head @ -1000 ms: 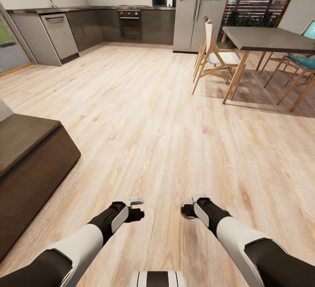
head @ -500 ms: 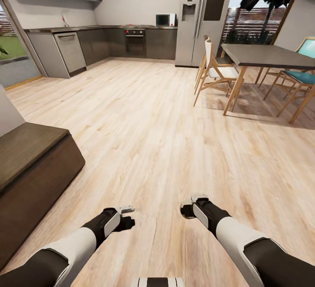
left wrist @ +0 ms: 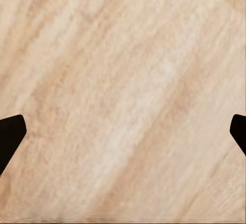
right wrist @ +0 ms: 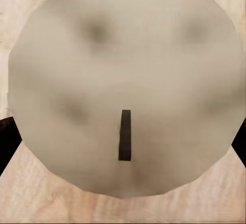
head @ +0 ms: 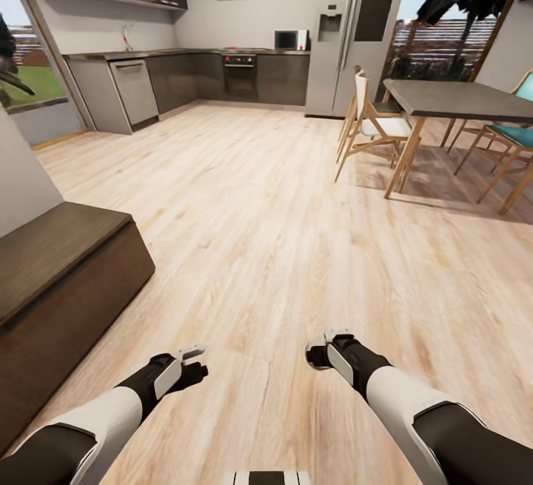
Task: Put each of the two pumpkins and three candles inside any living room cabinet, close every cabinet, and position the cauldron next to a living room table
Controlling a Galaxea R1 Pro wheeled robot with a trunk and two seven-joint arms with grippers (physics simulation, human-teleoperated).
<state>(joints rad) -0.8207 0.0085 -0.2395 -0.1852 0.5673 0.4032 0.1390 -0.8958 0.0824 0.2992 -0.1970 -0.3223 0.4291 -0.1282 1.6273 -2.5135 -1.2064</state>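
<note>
Stretching toward a kitchen, pale wood floor (head: 281, 233) underlies the spread-wide left end effector (head: 194, 363) and the right end effector (head: 320, 352) clasping a candle (right wrist: 123, 85).

You had pale matt wood-grain planks for a floor (head: 281, 196), and at the frame's lower left the cabinet (head: 59, 278) showed dark brown, dull wood. The candle (right wrist: 123, 80) looked waxy, smooth and matt beige, its wick (right wrist: 124, 135) dark; the fridge (head: 348, 26) had a brushed metal sheen.

Pale honey wood-grain floor (head: 266, 196) with darker streaks, dark-brown cabinet (head: 59, 278), beige-grey mottled candle (right wrist: 123, 85) (black wick at centre), black fingertips (left wrist: 9, 134), grey dining table top (head: 459, 98), teal chair seat (head: 514, 133), steel-grey fridge (head: 348, 26), white microwave (head: 291, 40).
</note>
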